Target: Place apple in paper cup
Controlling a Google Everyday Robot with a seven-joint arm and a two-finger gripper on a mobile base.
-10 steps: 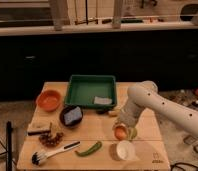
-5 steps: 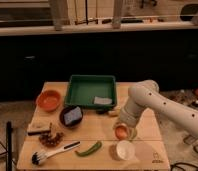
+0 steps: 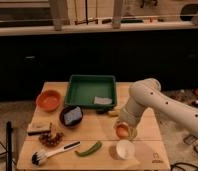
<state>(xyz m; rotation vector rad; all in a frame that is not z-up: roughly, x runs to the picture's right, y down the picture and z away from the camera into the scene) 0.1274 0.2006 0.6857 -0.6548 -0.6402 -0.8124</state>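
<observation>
- The apple point(image 3: 122, 132) was orange-red, held in the white gripper point(image 3: 125, 128) near the table's point(image 3: 99, 132) front edge.
- The paper cup point(image 3: 125, 149) was white.
- The tray point(image 3: 91, 77) was green, the bowl point(image 3: 40, 98) orange.

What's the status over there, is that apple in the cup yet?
End effector shut on the apple, right by the paper cup. Apple not yet in cup. Nothing between them.

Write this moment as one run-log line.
gripper: beside paper cup, shut on apple | apple: held, not in cup | paper cup: empty
</observation>
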